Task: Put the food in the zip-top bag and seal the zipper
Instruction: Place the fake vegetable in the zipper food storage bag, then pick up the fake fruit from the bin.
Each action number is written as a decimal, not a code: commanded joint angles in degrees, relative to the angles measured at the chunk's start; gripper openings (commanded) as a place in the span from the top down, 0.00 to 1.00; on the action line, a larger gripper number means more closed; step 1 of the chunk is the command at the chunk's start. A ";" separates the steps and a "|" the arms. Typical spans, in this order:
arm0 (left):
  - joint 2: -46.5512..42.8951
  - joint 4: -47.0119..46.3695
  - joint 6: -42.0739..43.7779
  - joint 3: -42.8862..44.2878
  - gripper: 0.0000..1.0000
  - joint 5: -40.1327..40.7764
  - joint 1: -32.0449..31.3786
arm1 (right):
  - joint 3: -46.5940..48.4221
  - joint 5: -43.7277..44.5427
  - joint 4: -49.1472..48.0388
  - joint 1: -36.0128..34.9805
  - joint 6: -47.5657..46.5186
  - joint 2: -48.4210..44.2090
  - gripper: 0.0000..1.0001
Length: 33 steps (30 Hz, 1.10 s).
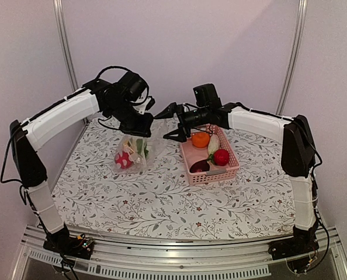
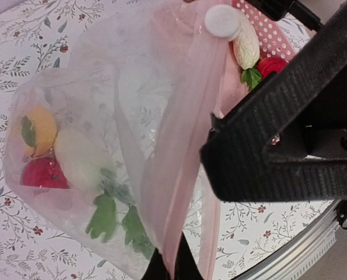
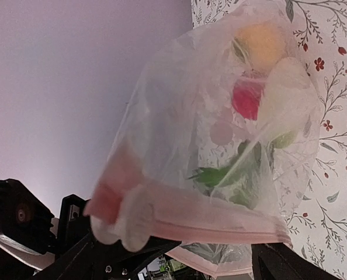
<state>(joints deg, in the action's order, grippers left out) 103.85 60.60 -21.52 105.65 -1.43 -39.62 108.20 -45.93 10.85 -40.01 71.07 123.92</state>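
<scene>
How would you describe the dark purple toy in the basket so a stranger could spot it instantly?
On the floral tablecloth, right of the clear bag, sits the pink basket. Of the four toys inside, the dark purple toy lies at the near left corner. It's the only dark one; its neighbours are red, orange and cream-white.

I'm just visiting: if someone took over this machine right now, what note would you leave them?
Left tool: shut on the bag at its top edge, holding it up.
Right tool: open, empty, beside the bag's mouth.
Done: yellow fruit, red fruit, white piece and green leaves are in the bag.
Left: orange, white vegetable, red ball and purple vegetable lie in the pink basket; then seal the zipper, which looks open.
</scene>
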 commanded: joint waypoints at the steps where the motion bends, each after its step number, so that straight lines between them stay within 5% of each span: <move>1: -2.83 -1.64 -2.41 -2.23 1.00 -2.41 2.66 | 0.12 1.59 1.36 -0.33 0.92 -1.79 0.14; 12: -2.54 -1.89 -2.27 -1.40 1.00 -3.78 6.16 | -7.02 4.71 5.64 1.97 -6.01 -12.41 0.14; 20: -2.10 -2.05 -2.74 -2.36 1.00 -5.01 6.57 | 1.82 26.08 33.36 2.47 -31.66 -16.10 0.10; 28: -4.03 -4.85 -3.33 -7.81 1.00 -3.09 6.56 | -12.13 44.17 34.91 3.58 -42.03 -28.35 0.01; 33: -1.91 -4.20 -3.19 -4.58 1.00 -3.49 6.57 | -25.55 41.97 28.49 6.69 -41.72 -35.51 0.01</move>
<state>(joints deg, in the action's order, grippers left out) 101.30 57.69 -24.69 98.70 -5.28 -33.56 90.48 -6.76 42.02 -35.48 32.82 93.47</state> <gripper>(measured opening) 0.004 0.989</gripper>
